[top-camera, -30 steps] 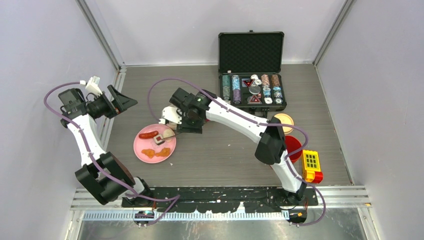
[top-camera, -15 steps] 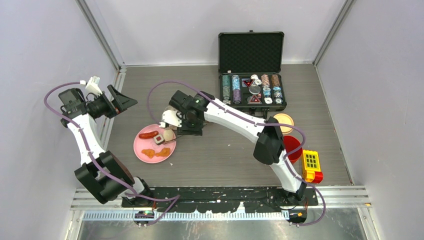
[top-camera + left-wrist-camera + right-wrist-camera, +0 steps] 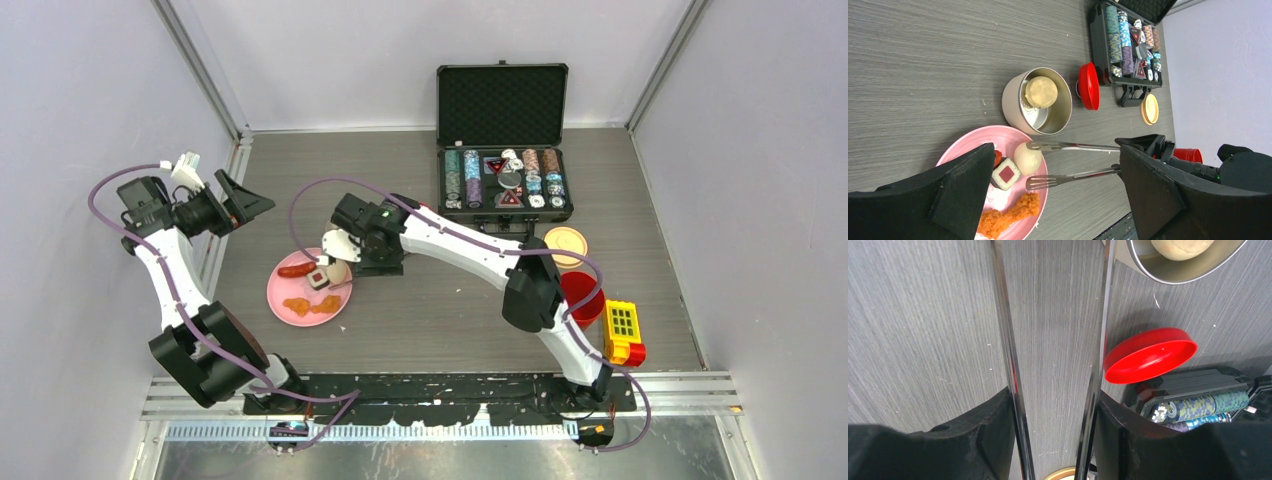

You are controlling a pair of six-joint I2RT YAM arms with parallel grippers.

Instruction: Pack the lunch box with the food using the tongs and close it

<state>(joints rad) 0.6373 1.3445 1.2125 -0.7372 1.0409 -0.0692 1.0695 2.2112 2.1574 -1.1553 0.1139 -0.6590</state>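
Observation:
My right gripper (image 3: 362, 256) holds the tongs (image 3: 1068, 146), its fingers (image 3: 993, 425) pressing both slim arms from outside. The tongs' tips straddle a pale egg (image 3: 1027, 159) at the edge of the pink plate (image 3: 283, 295); the upper tip touches it. Also on the plate are a red sausage (image 3: 295, 269), a white cube with a red centre (image 3: 1006, 174) and orange nuggets (image 3: 1008, 216). The steel bowl (image 3: 1013, 102) beside the plate holds another pale lump (image 3: 1041, 91). The red canister (image 3: 582, 295) and beige lid (image 3: 566, 241) stand at the right. My left gripper (image 3: 245, 205) hangs open and raised at the left.
A red lid (image 3: 1088, 86) stands on edge between the bowl and the open black case of poker chips (image 3: 505, 180). A yellow and red block toy (image 3: 622, 333) sits by the canister near the front right. Side walls close in the table on both sides.
My right arm has lowered a little, bringing the tongs' tips around the egg. The left arm has not moved.

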